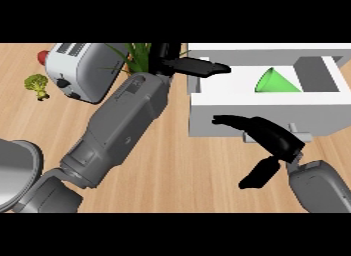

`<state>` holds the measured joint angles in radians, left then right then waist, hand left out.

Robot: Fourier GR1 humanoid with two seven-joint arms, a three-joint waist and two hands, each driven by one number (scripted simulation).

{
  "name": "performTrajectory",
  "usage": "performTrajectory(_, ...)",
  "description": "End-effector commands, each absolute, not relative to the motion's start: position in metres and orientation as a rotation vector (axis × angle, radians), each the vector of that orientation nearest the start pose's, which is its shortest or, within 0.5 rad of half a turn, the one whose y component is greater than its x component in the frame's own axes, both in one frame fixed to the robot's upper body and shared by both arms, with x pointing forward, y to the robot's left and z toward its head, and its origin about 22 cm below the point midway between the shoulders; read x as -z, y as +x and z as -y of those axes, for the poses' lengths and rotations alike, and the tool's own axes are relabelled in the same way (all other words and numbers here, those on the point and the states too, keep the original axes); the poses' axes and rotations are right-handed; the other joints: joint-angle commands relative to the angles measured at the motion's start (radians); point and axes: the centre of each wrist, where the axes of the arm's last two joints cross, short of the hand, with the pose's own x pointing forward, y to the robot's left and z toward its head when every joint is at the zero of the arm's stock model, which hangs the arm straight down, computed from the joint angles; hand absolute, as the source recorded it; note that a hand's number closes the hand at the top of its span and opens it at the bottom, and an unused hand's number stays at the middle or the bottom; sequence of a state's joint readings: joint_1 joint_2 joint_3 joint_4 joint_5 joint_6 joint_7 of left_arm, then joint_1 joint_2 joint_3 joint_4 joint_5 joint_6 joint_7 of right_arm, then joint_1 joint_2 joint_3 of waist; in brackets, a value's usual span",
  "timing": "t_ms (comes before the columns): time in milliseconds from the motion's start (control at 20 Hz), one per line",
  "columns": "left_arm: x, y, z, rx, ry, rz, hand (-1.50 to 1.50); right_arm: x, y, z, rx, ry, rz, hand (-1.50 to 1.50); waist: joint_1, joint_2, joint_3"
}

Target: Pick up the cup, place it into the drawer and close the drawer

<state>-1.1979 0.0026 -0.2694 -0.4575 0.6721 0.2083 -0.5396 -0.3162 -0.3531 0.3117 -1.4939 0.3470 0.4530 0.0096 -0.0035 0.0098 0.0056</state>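
right hand [275,141] open, fingers relaxed, at the drawer [266,112] front | green cup [276,81] lies inside the open drawer | left hand [195,66] open, fingers straight over the drawer's far left corner | toaster [80,70], broccoli [37,85], plant [139,54] on worktop [178,165] far left

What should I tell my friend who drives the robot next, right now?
Left hand: open, fingers straight, over the drawer's back left corner, holding nothing.
Right hand: open, fingers against the drawer's front, by the handle.
Green cup: lying inside the open white drawer.
Done: cup is in the drawer.
Left: push the drawer shut.
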Motion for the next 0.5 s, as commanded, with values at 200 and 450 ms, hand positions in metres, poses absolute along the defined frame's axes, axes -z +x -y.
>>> performTrajectory(200, -0.078, 0.43, -0.096, -0.078, -0.322, 1.933, -1.5, 0.007, 0.333, 0.21, -1.303, -0.14, 1.295, 1.5, 0.076, 0.004, -0.004)
performTrajectory(450, -0.082, 0.429, -0.118, -0.088, -0.362, 1.924, -1.5, 0.001, 0.371, 0.22, -1.193, -0.182, 1.416, 1.5, 0.114, 0.007, -0.002)
